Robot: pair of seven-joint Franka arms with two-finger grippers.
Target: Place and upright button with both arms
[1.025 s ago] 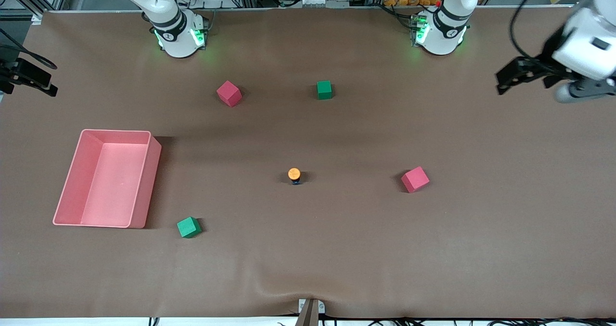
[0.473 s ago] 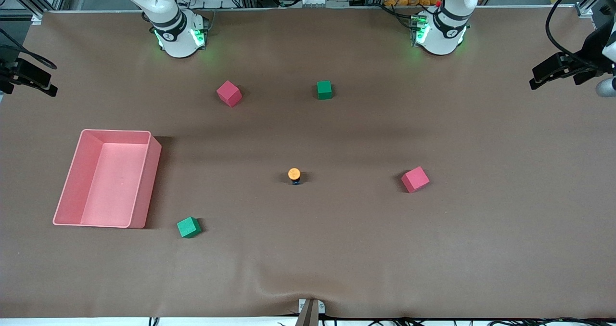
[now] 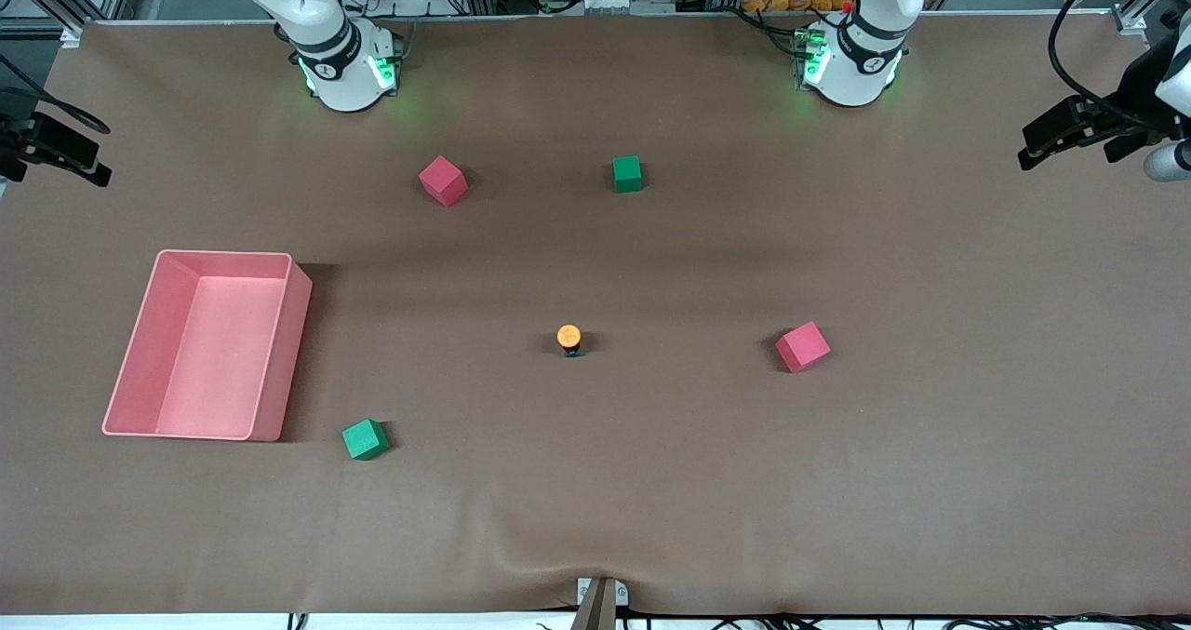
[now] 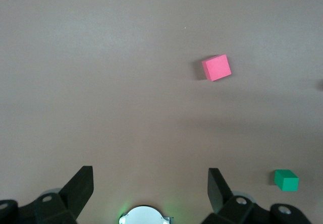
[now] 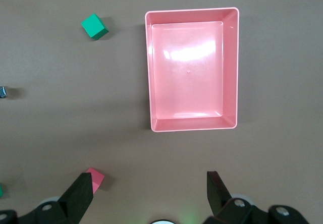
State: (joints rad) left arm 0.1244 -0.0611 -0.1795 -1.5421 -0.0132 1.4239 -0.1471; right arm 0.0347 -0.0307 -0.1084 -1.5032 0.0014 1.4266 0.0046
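Since the button [image 3: 568, 339] already stands upright mid-table, at nine o'clock from a pink cube [image 3: 802, 346], little remains; left gripper [image 4: 150, 184] and right gripper [image 5: 150, 187] hang spread, empty

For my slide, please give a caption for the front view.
Orange-capped button stands upright mid-table among foam cubes; open left gripper and right gripper wait at the table's ends.
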